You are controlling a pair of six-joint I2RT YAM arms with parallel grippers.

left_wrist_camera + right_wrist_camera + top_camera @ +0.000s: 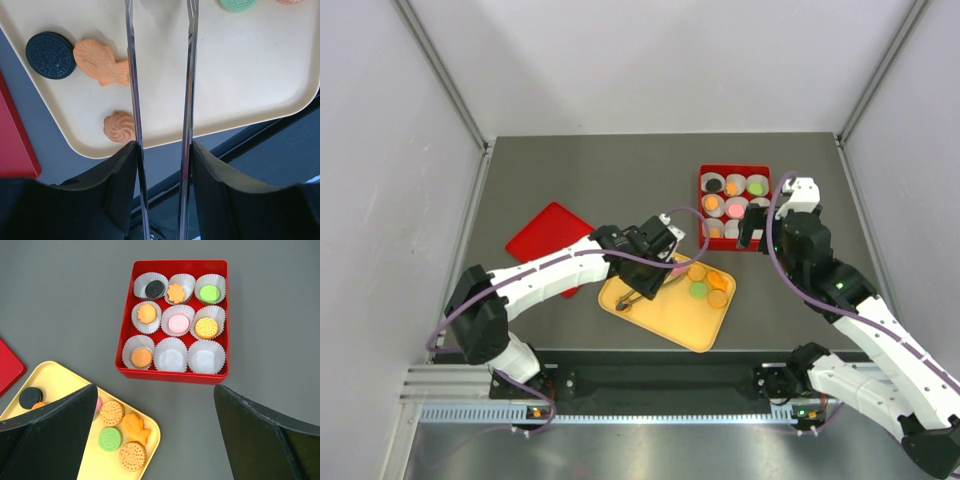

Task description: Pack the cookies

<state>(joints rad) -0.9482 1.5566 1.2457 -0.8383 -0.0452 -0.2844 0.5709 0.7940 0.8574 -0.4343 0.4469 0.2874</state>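
Left gripper (162, 152) is holding the tongs (189, 75) part-squeezed, blades apart, tips unseen. Needs centring over one cookie (119, 126) on the tray (250, 90), then closing gently.

Seven cookies (178, 323) lie flat in the red box (170, 377); the rest lie on the yellow tray (60, 377).
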